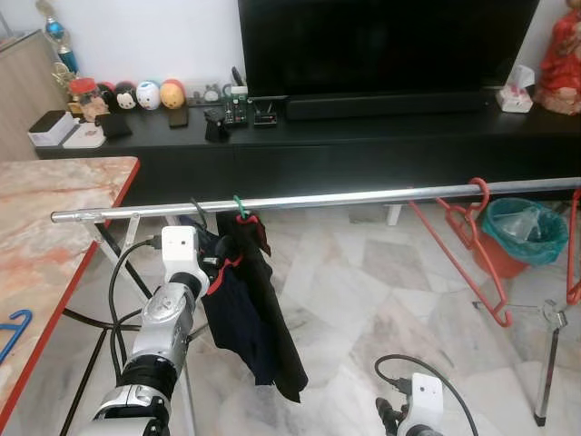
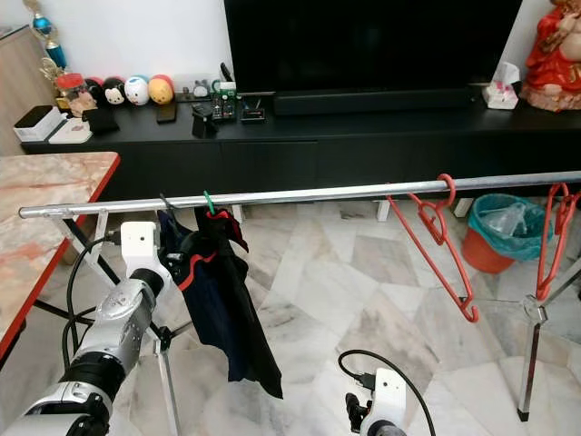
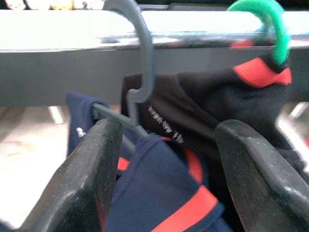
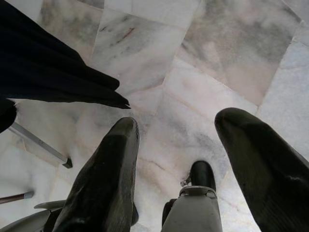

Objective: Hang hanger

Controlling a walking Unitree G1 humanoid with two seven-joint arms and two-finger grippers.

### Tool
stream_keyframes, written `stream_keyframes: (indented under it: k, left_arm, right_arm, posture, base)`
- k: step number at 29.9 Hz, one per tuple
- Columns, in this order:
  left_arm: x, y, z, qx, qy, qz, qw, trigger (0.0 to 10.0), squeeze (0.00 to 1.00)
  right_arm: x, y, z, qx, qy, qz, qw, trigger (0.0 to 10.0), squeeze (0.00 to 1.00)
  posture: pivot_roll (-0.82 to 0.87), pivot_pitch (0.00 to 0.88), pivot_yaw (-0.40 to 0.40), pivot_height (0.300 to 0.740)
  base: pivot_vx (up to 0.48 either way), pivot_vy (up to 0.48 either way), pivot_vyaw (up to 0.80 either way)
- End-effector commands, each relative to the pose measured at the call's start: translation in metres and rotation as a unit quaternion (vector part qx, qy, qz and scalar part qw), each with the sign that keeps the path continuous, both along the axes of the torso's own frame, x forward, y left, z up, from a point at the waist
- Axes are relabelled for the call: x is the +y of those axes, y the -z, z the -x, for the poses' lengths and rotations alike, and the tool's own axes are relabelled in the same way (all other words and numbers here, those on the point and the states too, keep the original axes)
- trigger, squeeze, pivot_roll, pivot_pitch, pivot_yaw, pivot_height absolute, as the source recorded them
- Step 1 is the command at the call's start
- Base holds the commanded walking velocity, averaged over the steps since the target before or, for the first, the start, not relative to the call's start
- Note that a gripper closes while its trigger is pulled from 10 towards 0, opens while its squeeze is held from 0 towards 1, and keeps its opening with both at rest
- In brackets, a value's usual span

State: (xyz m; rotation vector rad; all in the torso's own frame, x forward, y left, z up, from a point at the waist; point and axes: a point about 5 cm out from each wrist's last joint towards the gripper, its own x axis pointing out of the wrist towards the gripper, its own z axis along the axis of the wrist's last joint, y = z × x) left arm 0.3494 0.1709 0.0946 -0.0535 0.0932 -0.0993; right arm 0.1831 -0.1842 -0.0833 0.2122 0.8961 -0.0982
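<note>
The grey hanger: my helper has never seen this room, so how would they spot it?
Find the silver rail before the TV cabinet. Near its left end hang two garments; the grey hanger carries the navy one, at the left tool. Its neighbour's hook is green.

Left tool (image 1: pixel 211 259) raised at dark garments (image 1: pixel 250 309) hanging on silver rail (image 1: pixel 309 200); red hanger (image 1: pixel 467 245) further right.

Navy shirt's (image 3: pixel 159 193) hanger mostly hidden.

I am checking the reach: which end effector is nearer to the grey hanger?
Left. The left end effector is at the grey hanger on the rail; the right end effector hangs low over the floor.
</note>
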Motion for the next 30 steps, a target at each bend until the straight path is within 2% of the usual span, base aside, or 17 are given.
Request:
stream_keyframes:
  k: [1, 2, 5, 7, 11, 12, 15, 25, 30]
  left_arm:
    - [-0.001, -0.01, -0.007, -0.002, -0.002, -0.015, 1.0, 10.0, 0.0]
    - [-0.002, -0.011, -0.009, 0.007, -0.009, -0.029, 1.0, 10.0, 0.0]
    - [-0.005, -0.011, -0.016, 0.058, -0.06, -0.028, 0.996, 10.0, 0.0]
    - [-0.006, -0.01, -0.017, 0.067, -0.061, -0.028, 0.995, 10.0, 0.0]
    - [-0.017, -0.008, -0.021, 0.087, -0.061, 0.004, 0.994, 10.0, 0.0]
    - [-0.021, -0.008, -0.022, 0.093, -0.065, 0.025, 0.993, 10.0, 0.0]
    - [-0.025, -0.01, -0.026, 0.112, -0.074, 0.04, 0.99, 10.0, 0.0]
    - [-0.022, -0.024, -0.037, 0.118, -0.132, 0.038, 0.983, 10.0, 0.0]
    - [-0.024, -0.022, -0.037, 0.132, -0.147, 0.031, 0.98, 10.0, 0.0]
  right_arm:
    - [0.003, 0.001, 0.001, 0.003, 0.003, -0.007, 1.0, 10.0, 0.0]
    - [0.003, 0.001, 0.0, 0.003, 0.004, -0.008, 1.0, 10.0, 0.0]
    - [0.004, 0.001, 0.0, 0.003, 0.003, -0.009, 1.0, 10.0, 0.0]
    - [0.004, 0.001, 0.0, 0.003, 0.003, -0.009, 1.0, 10.0, 0.0]
    - [0.004, 0.0, 0.0, 0.004, 0.0, -0.01, 1.0, 10.0, 0.0]
    - [0.004, 0.0, -0.001, 0.004, -0.001, -0.01, 1.0, 10.0, 0.0]
    - [0.004, 0.001, 0.0, 0.004, 0.0, -0.011, 1.0, 10.0, 0.0]
    - [0.005, 0.001, 0.0, 0.006, -0.003, -0.014, 1.0, 10.0, 0.0]
    - [0.006, 0.001, 0.0, 0.006, -0.004, -0.016, 1.0, 10.0, 0.0]
  posture:
    - [0.0, 0.004, 0.069, 0.74]
    - [0.0, 0.006, 0.07, 0.74]
    - [0.0, 0.005, 0.07, 0.74]
    - [0.0, 0.004, 0.071, 0.74]
    - [-0.01, 0.004, 0.073, 0.74]
    - [-0.01, 0.005, 0.075, 0.74]
    - [-0.01, 0.007, 0.076, 0.74]
    - [-0.01, 0.01, 0.079, 0.74]
    - [-0.02, 0.011, 0.084, 0.74]
  base:
    - [0.0, 0.0, 0.0]
    - [0.0, 0.0, 0.0]
    - [0.0, 0.0, 0.0]
    - [0.0, 0.0, 0.0]
    - [0.0, 0.0, 0.0]
    - [0.0, 0.0, 0.0]
    - [0.0, 0.0, 0.0]
    - [0.0, 0.0, 0.0]
    - [0.0, 0.0, 0.0]
